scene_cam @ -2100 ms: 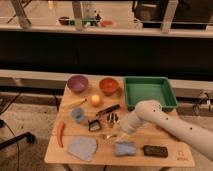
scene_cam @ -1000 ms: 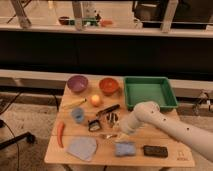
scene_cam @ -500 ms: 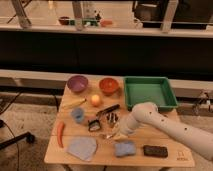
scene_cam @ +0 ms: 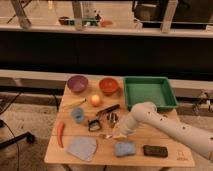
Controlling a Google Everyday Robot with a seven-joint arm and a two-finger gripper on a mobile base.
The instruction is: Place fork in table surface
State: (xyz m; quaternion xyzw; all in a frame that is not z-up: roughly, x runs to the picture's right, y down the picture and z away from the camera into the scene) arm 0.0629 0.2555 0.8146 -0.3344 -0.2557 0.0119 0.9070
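My gripper [scene_cam: 118, 132] hangs from the white arm [scene_cam: 150, 116] that reaches in from the right. It is low over the table surface [scene_cam: 135, 136], just behind the blue sponge [scene_cam: 124, 148] and in front of the small metal cup [scene_cam: 113, 118]. A slim shiny piece, which I take for the fork [scene_cam: 106, 135], shows at the gripper's left tip, at or just above the wood. I cannot tell whether the gripper touches it.
A green tray [scene_cam: 150, 92] stands at the back right, with a purple bowl [scene_cam: 77, 82] and an orange bowl [scene_cam: 108, 85] at the back. An orange fruit [scene_cam: 95, 100], a black-handled utensil [scene_cam: 107, 110], a blue cup [scene_cam: 77, 115], a red chili [scene_cam: 60, 134], a grey cloth [scene_cam: 81, 148] and a black block [scene_cam: 155, 150] lie around.
The gripper has moved slightly down and toward the table's front. The other objects have not moved.
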